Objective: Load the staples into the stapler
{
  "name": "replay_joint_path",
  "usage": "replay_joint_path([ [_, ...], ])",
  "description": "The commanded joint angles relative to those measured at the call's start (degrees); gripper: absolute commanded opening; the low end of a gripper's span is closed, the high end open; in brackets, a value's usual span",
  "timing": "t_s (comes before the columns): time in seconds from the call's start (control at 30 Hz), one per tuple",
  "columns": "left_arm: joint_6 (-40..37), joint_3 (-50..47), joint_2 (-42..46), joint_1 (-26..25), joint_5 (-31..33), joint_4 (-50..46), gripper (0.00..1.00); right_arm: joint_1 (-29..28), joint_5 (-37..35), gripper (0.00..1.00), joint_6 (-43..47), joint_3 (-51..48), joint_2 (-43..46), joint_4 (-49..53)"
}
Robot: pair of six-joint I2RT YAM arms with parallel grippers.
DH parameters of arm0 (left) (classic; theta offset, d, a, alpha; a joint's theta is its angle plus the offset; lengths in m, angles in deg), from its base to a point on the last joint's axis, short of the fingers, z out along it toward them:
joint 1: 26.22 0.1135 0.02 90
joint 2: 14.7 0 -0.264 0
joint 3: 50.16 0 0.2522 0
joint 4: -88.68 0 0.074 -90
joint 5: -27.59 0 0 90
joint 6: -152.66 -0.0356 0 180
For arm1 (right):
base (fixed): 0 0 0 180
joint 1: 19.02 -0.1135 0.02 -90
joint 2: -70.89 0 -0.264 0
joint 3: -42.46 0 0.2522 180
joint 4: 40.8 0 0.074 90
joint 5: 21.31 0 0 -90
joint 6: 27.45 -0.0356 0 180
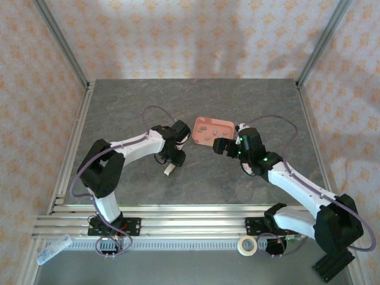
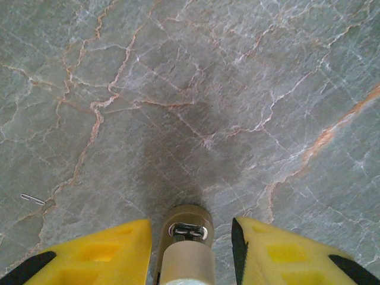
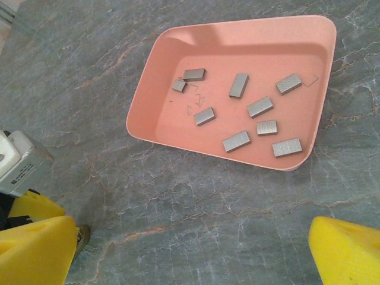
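While the grey marble-veined desk (image 1: 196, 101) spreads broad under both arms, the step in hand looks to be securing the stapler before any strip is fetched. The right gripper (image 3: 191, 225) hangs spread wide and empty just beside the salmon-pink rounded plastic tray (image 3: 255, 47), well placed for the later pick. The left gripper (image 2: 190, 221) straddles the small beige round-nosed mini stapler (image 2: 187, 249) on the desk. Its yellow fingers (image 2: 107, 249) stand just off either flank, not clamped on it. I would centre the body between the pads and squeeze evenly, so it cannot twist or squirt forward. The staples (image 3: 239, 85), tiny grey metal strips, lie scattered apart inside the tray. One clear of its neighbours and of the wall, pinched across its short width, seems the safest choice.
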Motion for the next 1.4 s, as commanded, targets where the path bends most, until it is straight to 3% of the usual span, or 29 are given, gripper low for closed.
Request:
replay_joint_path([
  [0.0, -0.9, 1.76, -1.14, -0.4, 1.07, -3.57, 0.41, -0.38, -0.16, 0.99, -0.49, -0.41, -0.34, -0.23],
  [0.47, -1.26, 1.51, -1.13, -0.47, 1.2, -5.37, 0.32, -0.43, -0.02, 0.98, -1.27, -0.32, -0.3, 0.18],
  [0.7, -1.04, 0.93, -1.19, -0.56, 1.36, -5.37, 0.35, -0.43, 0.15, 0.98, -1.39, -0.49, 0.01, 0.38],
  [0.93, -1.43, 0.86, -0.17, -0.66, 1.41, -5.64, 0.25, -0.42, 0.41, 0.97, -1.76, -0.41, 0.18, 0.75],
  [1.17, -1.74, -0.72, 5.17, -0.71, 2.57, -4.22, 0.22, -0.36, 2.45, 0.93, -3.63, 0.01, -0.07, 0.65],
  [1.37, -1.6, -6.21, 13.64, -0.7, 2.1, 2.9, 0.19, -0.37, 4.72, 0.89, -4.09, 2.06, -1.71, 2.36],
])
